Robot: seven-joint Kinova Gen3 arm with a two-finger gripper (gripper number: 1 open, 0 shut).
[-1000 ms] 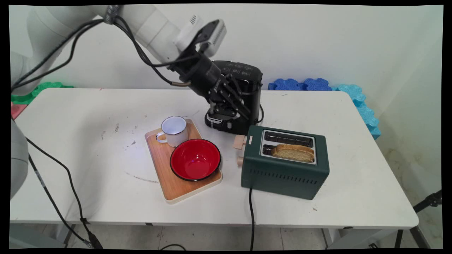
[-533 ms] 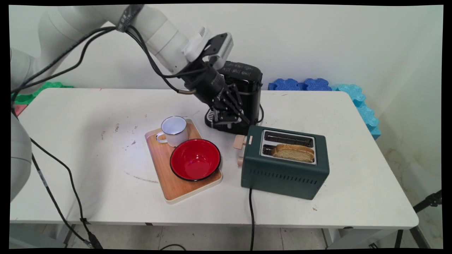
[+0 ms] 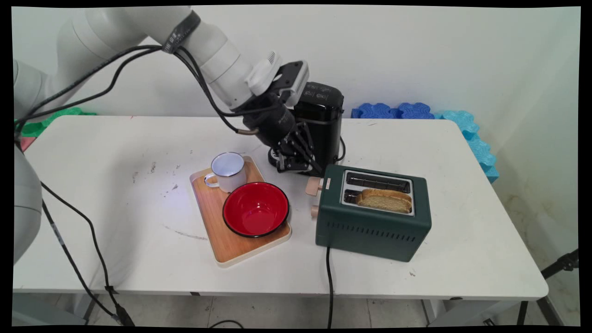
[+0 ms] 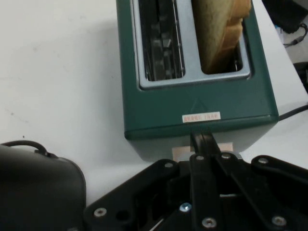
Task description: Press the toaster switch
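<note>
Toaster, dark green with two slots, is standing on the right half of the white desk. A slice of bread is sticking up from its nearer slot, and the farther slot is showing empty. Its black cord is hanging over the desk's near edge. The tool is hovering at the toaster's left end with its fingers closed together and gripping nothing. In the hand view their tip is lying just over the beige lever tab.

The toaster is probably rigid and fairly heavy, with smooth painted sides that look slippery. The jutting lever and the knob below it appear to be the only small parts to take hold of. The bread is likely light and crumbly.

Just behind the tool a black coffee machine is standing. To the left, a wooden tray is carrying a white mug and a red bowl. The desk is lightly scuffed. A plain pale wall is rising behind it, with blue foam mats at its foot.
</note>
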